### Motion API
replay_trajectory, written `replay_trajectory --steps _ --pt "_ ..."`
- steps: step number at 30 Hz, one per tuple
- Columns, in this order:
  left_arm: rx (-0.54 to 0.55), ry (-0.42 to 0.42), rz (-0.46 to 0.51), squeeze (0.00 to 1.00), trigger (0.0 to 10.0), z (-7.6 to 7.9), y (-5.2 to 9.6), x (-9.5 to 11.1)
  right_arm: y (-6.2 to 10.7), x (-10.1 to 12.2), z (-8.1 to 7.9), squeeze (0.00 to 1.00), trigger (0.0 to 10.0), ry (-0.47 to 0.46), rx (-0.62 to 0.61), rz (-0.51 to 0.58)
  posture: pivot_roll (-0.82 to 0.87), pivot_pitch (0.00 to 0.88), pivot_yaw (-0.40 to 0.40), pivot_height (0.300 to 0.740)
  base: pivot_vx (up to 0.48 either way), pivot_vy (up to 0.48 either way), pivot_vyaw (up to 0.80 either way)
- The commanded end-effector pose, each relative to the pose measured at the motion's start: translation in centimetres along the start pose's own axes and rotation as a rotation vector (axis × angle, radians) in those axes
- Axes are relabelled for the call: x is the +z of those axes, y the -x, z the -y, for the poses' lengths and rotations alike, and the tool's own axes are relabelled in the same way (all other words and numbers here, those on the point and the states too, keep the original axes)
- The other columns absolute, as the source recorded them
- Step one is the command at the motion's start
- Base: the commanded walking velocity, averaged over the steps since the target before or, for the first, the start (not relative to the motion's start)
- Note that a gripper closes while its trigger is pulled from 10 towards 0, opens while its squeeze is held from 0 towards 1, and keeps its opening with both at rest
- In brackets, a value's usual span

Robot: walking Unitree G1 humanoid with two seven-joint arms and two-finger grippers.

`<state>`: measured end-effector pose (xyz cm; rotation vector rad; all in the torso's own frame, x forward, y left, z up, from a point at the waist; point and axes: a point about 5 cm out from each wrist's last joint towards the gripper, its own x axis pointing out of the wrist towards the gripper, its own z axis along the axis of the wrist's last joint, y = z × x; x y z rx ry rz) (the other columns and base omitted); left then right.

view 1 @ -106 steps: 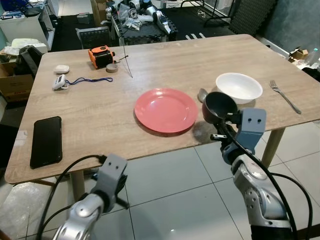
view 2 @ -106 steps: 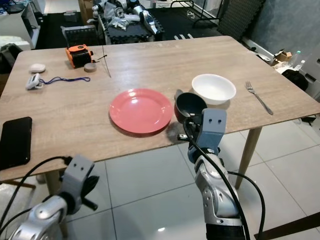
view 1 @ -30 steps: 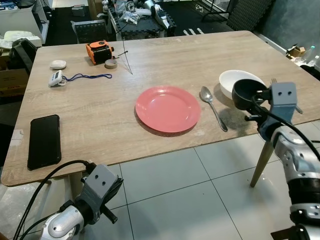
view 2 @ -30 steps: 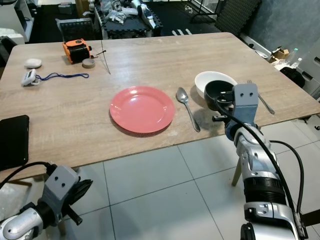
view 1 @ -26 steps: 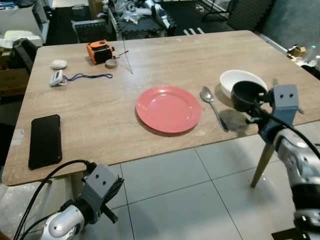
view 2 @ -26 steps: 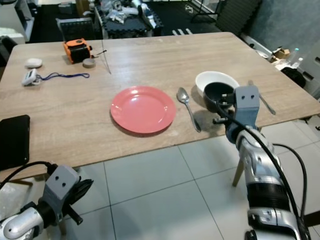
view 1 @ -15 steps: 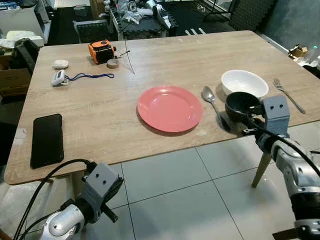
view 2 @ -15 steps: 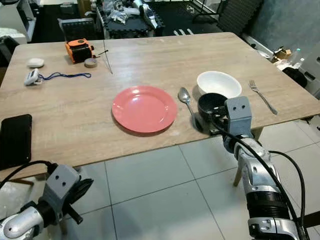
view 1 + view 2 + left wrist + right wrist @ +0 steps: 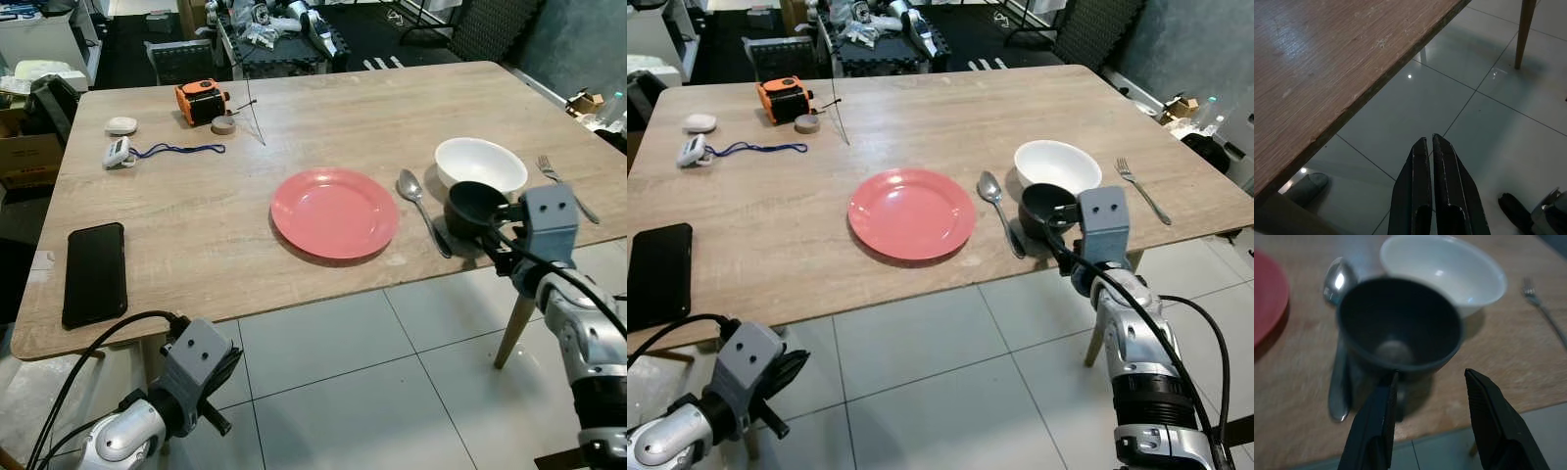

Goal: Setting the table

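Placement of the cup (image 9: 1398,328) looks like the step in hand: it sits on the table (image 9: 323,117) near the front edge, between the spoon (image 9: 420,208) and the white bowl (image 9: 480,162), touching or nearly touching the bowl's near side. The right gripper (image 9: 1432,418) is spread wide just behind the cup, one finger close against its near wall and the other well clear, and from these views I cannot say whether that finger touches the cup. It clamps nothing. The left gripper (image 9: 1431,181) hangs idle below the table edge, fingers pressed together and empty.

My judgement is that the next move calls for a straight pull-back toward the robot, keeping the fingers apart so neither drags the cup. The cup stands close to the table's front edge, so a snag could tip it to the floor. The spoon handle lies just beside the cup on the plate (image 9: 334,211) side and could be nudged by a sideways sweep.

Behind the gripper there is only open tiled floor, so retreat has plenty of room. The fork (image 9: 566,186) lies beyond the bowl near the right edge, apart from the rest. The far and left parts of the table hold a phone (image 9: 95,273) and small clutter, well apart from the setting.
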<state>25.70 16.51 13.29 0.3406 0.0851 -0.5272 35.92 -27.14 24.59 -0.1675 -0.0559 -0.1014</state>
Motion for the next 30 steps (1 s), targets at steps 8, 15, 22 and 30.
replay_trajectory --steps 8,15,22,30 --pt "-0.017 0.012 -0.007 0.0 10.0 0.6 -0.1 -0.1 1.0 2.3 0.3 0.0 10.0 -0.104 -0.068 0.195 -0.01 0.226 0.043 0.74 0.0 0.0 0.0" --pt "-0.006 0.025 0.023 0.0 10.0 0.4 -0.4 0.8 2.3 2.1 -1.8 0.0 10.0 -0.133 -0.011 0.222 -0.01 0.215 0.049 0.74 0.0 0.0 0.0" --pt "0.03 0.055 0.089 0.0 10.0 -0.3 -1.1 2.7 3.2 2.0 -5.1 0.0 10.0 -0.171 0.173 0.245 -0.01 0.202 0.048 0.74 0.0 0.0 0.0" --pt "0.046 0.061 0.112 0.0 10.0 -0.7 -1.2 3.6 4.2 1.1 -7.5 0.0 10.0 -0.146 0.372 0.187 -0.01 0.197 0.048 0.74 0.0 0.0 0.0"
